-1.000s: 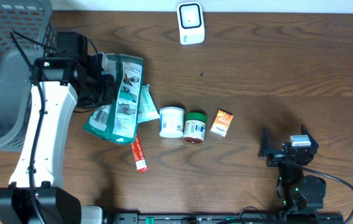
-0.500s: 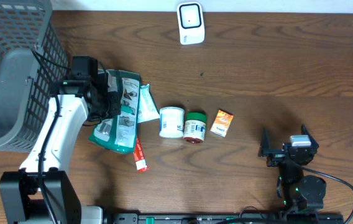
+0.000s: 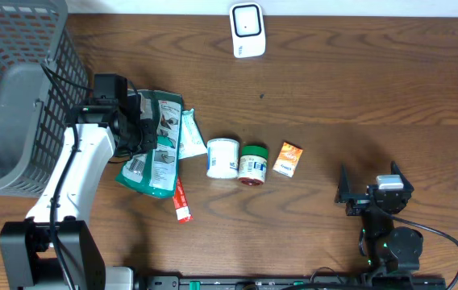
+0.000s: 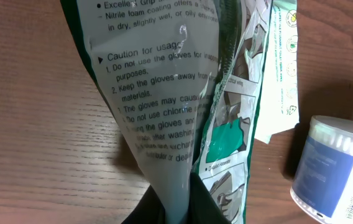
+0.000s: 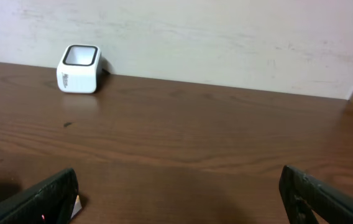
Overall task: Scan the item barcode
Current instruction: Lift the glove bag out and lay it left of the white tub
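My left gripper (image 3: pixel 138 122) is shut on the middle of a green and white glove packet (image 3: pixel 156 145), at the left of the table. A barcode (image 3: pixel 135 167) shows on the packet's lower end. In the left wrist view the packet (image 4: pixel 164 93) hangs out from my pinched fingertips (image 4: pixel 176 208), printed side up. The white scanner (image 3: pixel 247 31) stands at the table's far edge and also shows in the right wrist view as a scanner (image 5: pixel 79 68) at the far left. My right gripper (image 3: pixel 370 184) rests open at the front right, and its wrist view shows that gripper (image 5: pixel 179 193) with nothing between its fingers.
A grey mesh basket (image 3: pixel 11 97) fills the far left. A second thin packet (image 3: pixel 190 133), a white tub (image 3: pixel 222 157), a green-lidded jar (image 3: pixel 253 164), an orange box (image 3: pixel 288 159) and a red stick (image 3: pixel 181 198) lie mid-table. The tub (image 4: pixel 335 168) sits right of the packet.
My left gripper has shifted right and towards the front with the glove packet, which now lies more upright. Over the last half second it barely moved. The right arm stayed still.
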